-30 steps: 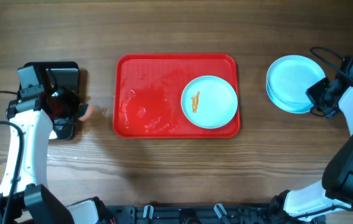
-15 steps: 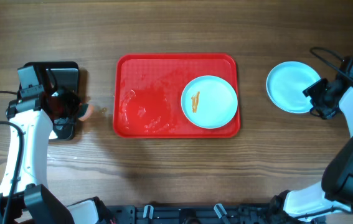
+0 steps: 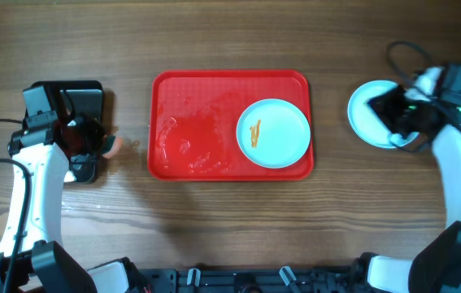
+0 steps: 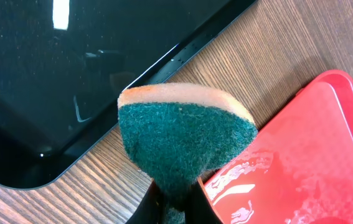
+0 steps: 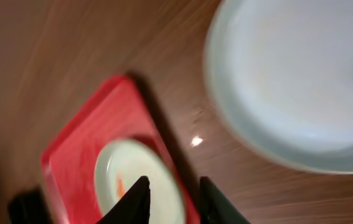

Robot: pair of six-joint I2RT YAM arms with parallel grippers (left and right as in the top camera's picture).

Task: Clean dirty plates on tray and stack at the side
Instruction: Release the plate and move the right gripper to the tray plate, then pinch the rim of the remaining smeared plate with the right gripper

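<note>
One pale blue plate (image 3: 273, 133) with an orange smear lies on the right side of the red tray (image 3: 214, 81). More plates (image 3: 367, 124) rest stacked on the wood at the right. My right gripper (image 3: 380, 106) hovers over that stack, pointing toward the tray. It is open and empty in the right wrist view (image 5: 175, 200), where the stacked plates (image 5: 301, 81) and the smeared plate (image 5: 129, 180) both show, blurred. My left gripper (image 3: 104, 148) is shut on a green-and-orange sponge (image 4: 185, 143) left of the tray, its fingers (image 4: 154, 205) pinching the sponge's lower end.
A smaller black tray (image 3: 67, 122) sits at the far left under my left arm; it also shows as the black tray (image 4: 70, 74) in the left wrist view. The red tray's left half (image 3: 185, 146) looks wet and glossy. Cables trail near the right arm (image 3: 458, 163).
The plate at the right settled onto the stack and my right gripper let go. The right arm then swung left over the stack toward the tray. The left arm has not moved.
</note>
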